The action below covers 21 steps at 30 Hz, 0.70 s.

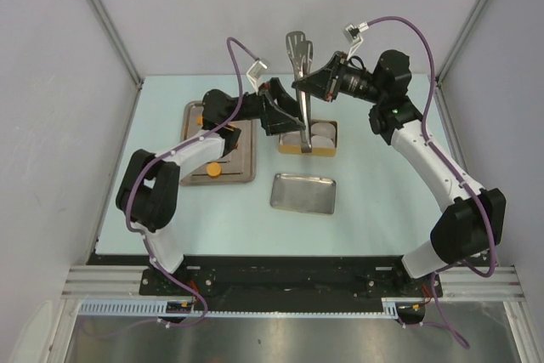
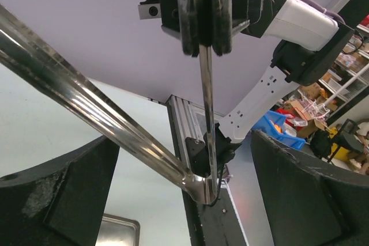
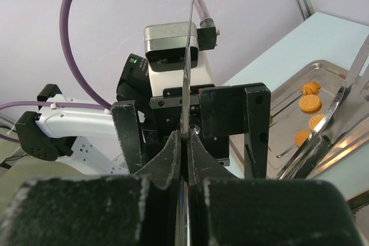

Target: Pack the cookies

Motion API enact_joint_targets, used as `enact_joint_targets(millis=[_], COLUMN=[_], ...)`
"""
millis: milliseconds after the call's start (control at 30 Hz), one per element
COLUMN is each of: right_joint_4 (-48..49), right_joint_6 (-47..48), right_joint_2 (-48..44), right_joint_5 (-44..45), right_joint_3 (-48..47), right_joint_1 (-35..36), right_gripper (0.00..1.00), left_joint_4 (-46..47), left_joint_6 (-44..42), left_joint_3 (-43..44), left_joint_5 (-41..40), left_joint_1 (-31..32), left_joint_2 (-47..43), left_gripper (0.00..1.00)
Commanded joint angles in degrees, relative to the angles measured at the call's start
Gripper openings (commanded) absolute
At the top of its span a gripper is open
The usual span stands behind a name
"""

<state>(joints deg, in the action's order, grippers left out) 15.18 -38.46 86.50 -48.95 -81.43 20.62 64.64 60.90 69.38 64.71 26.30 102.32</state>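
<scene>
Small flat round orange cookies (image 3: pixel 310 103): on flat steel tray (image 1: pixel 242 167), left of tall shiny metal tongs (image 1: pixel 299 82). Tongs upright, one arm pinched by fully closed right fingers (image 3: pixel 167 159). Left fingers (image 2: pixel 69 200) spread wide, holding nothing, either side of tongs' lower part. Advice: centre both tongs arms between left fingers before squeezing; release right only once left grip firm.

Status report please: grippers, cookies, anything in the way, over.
Right gripper shut on tongs. Left gripper open, fingers either side of the tongs. Cookies on the left tray. Left arm hangs over that tray.
</scene>
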Motion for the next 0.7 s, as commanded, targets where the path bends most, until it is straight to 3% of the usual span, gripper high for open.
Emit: enact_joint_targets(millis=[0,300,667], right_joint_4=[3.19,3.63,3.98], right_joint_6=[-0.57,-0.92,-1.01], right_joint_2=[-0.1,-0.1,0.07], right_joint_5=[-0.18,-0.18,0.08], right_joint_3=[-0.22,-0.05,0.22], right_joint_1=[0.47,0.73,1.35], right_gripper=[0.0,0.0,0.0], left_joint_4=[7.69,11.56,8.13], left_joint_6=[4.39,7.39,5.63], left_joint_3=[2.51,2.07,2.16], left_joint_5=[0.86,0.33,-1.34], left_joint_1=[1.11,1.91,2.96], left_joint_2=[0.6,1.74,1.92], left_gripper=[1.0,0.97,0.89])
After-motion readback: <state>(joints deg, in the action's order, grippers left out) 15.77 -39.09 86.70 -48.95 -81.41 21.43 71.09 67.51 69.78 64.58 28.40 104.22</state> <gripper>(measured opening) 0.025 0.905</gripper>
